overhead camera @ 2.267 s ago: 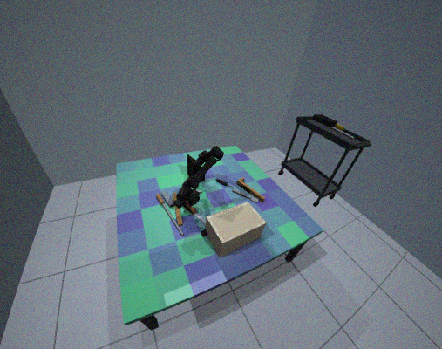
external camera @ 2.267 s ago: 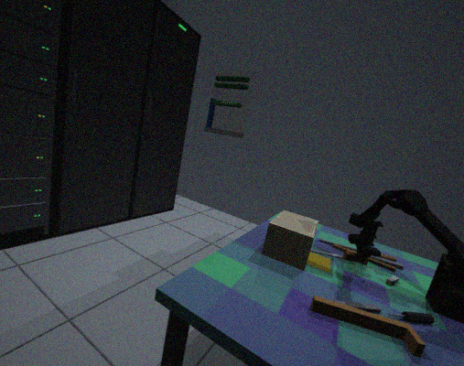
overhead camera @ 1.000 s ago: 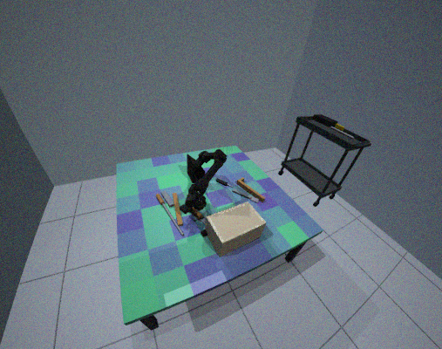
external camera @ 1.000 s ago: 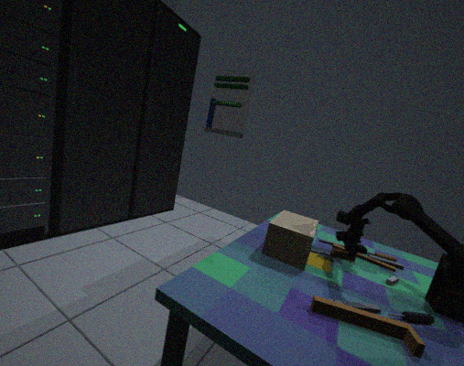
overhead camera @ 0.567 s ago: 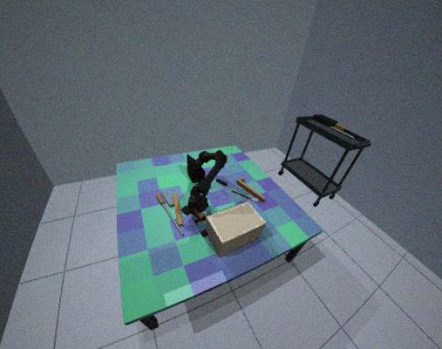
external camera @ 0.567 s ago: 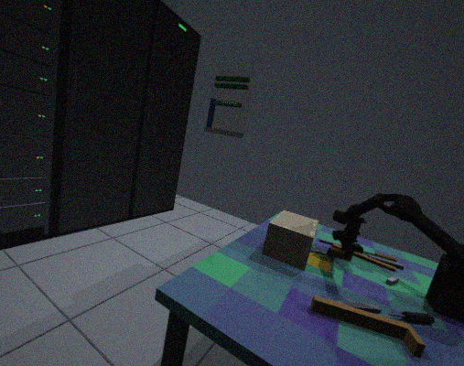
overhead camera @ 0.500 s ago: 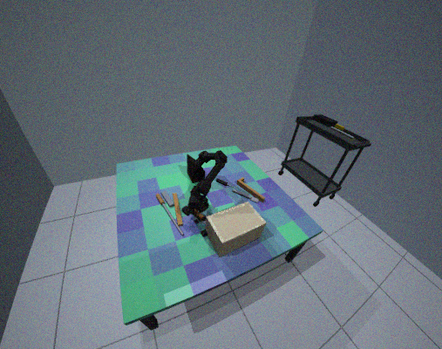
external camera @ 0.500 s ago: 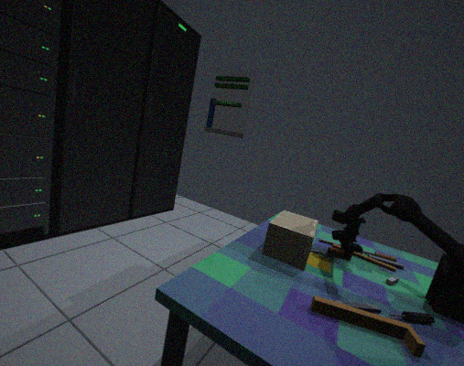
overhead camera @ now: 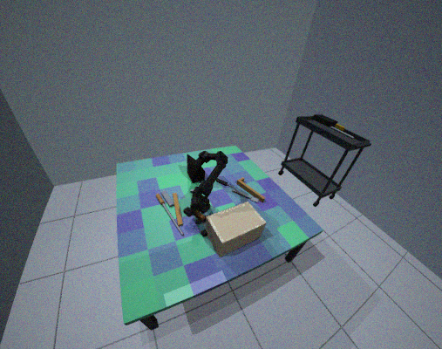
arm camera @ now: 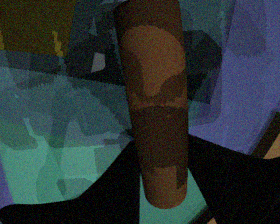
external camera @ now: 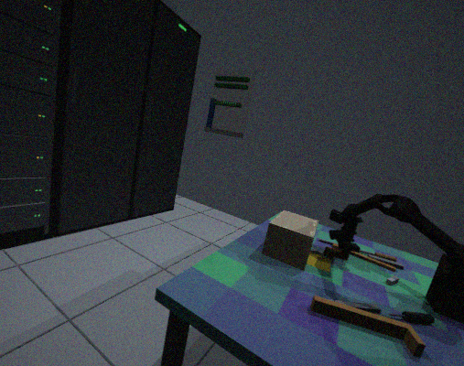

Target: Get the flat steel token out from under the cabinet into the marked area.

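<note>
Cabinet (overhead camera: 234, 223) (external camera: 289, 240) just beyond the gripper (overhead camera: 199, 213) (external camera: 339, 252) (arm camera: 157, 141), farther from the arm's base; token unseen, presumably still beneath it.
Fingers part-way apart, clamped on a brown wooden handle (overhead camera: 200, 215) (arm camera: 158, 65); tool's far end not made out. Yellow patch (external camera: 318, 262) (arm camera: 28, 25), likely the marked area, fronts the cabinet. Arm arched, wrist low, hand pointing down.

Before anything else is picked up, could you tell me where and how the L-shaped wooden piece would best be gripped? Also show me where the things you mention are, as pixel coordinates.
I would take the L-shaped wooden piece (overhead camera: 251, 190) (external camera: 361, 317) around the middle of its long straight arm, coming from above with the jaws across its narrow width. It lies flat, and that arm is long, slim and straight-sided, while the short arm turns off at one end.
</note>
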You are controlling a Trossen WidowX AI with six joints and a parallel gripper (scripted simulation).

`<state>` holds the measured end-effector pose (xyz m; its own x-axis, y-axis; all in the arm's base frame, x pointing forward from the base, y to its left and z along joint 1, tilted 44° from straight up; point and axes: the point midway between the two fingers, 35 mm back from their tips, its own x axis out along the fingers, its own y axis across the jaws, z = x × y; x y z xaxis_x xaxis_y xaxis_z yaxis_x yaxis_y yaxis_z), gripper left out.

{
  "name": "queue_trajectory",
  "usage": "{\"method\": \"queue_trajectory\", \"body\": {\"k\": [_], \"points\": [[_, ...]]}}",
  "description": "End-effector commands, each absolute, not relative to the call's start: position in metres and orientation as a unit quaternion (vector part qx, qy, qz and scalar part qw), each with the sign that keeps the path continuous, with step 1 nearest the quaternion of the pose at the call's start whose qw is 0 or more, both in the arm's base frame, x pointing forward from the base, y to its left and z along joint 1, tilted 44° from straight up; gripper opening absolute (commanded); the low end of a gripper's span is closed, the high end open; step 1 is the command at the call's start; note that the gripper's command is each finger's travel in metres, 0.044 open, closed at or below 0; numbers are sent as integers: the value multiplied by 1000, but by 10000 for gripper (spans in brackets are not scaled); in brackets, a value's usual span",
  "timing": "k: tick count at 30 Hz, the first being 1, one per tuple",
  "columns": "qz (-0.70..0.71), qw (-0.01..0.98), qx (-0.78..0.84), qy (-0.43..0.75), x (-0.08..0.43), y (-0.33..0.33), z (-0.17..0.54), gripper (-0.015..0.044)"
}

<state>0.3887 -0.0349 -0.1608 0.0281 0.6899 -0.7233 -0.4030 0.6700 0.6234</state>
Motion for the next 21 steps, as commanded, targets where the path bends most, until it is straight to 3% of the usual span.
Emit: {"method": "queue_trajectory", "body": {"k": [1, 21], "points": [[388, 707, 125, 578, 389, -31, -158, 0], [388, 707, 125, 578, 380, -17, -146, 0]]}}
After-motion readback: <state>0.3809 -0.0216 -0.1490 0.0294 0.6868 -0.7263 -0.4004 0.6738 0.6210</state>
